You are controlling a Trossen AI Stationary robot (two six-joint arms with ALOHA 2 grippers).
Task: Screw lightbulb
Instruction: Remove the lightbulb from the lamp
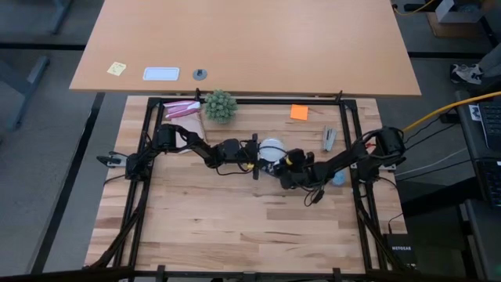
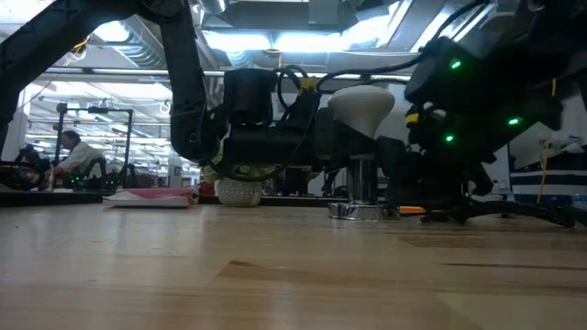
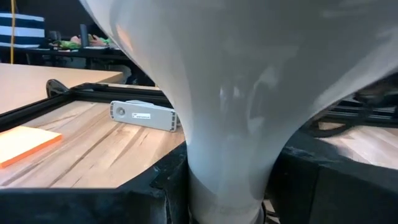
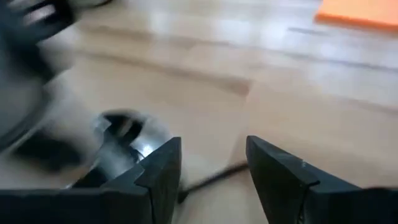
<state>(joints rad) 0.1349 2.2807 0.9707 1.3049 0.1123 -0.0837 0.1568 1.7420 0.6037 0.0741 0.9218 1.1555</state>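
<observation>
The white lightbulb (image 2: 362, 103) stands upright mid-table, dome up, its narrow neck reaching down to the silvery socket (image 2: 363, 211), which rests on the wood. My left gripper (image 1: 257, 157) comes in level from the table's left and is shut on the bulb, which fills the left wrist view (image 3: 236, 93). My right gripper (image 4: 214, 168) is open on the bulb's right, slanting down over the table. The blurred socket (image 4: 124, 140) and its black cord (image 4: 208, 177) lie just beside its fingers, and nothing is between them. My left gripper pinches the lightbulb's narrow neck (image 3: 227, 180), just below the taper, between its two fingers (image 3: 155, 186). The fingers come at it level from the table's left. The bulb stands upright in the hold, dome up, its base down at the socket; how far in it sits I cannot tell.
A small green plant (image 1: 220, 105), pink items (image 1: 182, 110), an orange pad (image 1: 299, 112) and a grey stapler-like tool (image 1: 329, 138) lie along the far edge. A light-blue object (image 1: 338, 178) sits under the right arm. Bare wood spreads toward the near edge (image 1: 235, 227).
</observation>
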